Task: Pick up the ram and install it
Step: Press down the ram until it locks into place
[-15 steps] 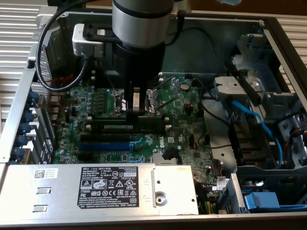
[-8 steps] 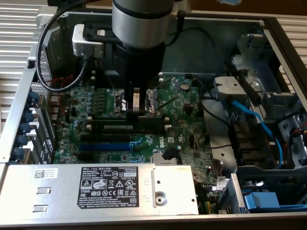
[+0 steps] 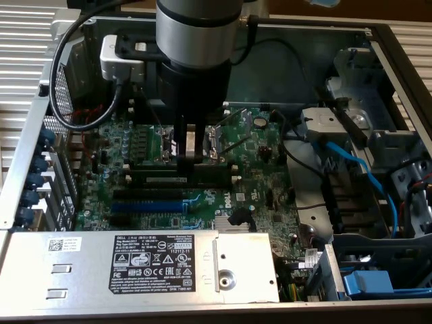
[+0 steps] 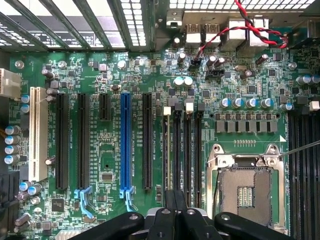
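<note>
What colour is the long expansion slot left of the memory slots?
Blue expansion slot, clearest in the wrist view.

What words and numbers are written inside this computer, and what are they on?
"DELL": start of the top line on the black label of the silver power supply.
"DELL" logo: on the green motherboard.
Other label print, the small barcode sticker, and the board's white lettering: too small to read.

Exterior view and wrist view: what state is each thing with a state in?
Case, open.
Gripper, fingers shut, low over the memory slots.
Ram, edge-up in a black memory slot; latched or not, cannot tell.
Blue expansion slot, empty.
CPU socket, uncovered, no cooler.
</note>
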Controlling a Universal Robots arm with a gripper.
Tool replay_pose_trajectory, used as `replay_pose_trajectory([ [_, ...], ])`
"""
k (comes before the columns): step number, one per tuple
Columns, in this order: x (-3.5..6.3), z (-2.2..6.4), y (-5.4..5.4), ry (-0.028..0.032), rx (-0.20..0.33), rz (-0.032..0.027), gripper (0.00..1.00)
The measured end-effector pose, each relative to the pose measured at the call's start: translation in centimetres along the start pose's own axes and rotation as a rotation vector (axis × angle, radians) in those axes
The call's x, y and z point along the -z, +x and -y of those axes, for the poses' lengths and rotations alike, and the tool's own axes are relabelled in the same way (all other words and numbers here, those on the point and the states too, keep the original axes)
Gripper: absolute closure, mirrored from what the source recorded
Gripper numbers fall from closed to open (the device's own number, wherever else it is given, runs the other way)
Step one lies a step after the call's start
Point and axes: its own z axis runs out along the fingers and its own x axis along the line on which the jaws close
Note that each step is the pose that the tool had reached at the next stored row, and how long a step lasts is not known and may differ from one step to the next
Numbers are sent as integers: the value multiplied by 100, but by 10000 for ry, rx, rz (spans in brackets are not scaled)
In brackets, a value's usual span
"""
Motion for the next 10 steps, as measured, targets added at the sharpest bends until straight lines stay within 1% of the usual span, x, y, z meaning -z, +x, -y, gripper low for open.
replay_pose_trajectory([
  [5,-18,0,1,14,6,-9,90],
  [10,-24,1,0,28,9,-1,90],
])
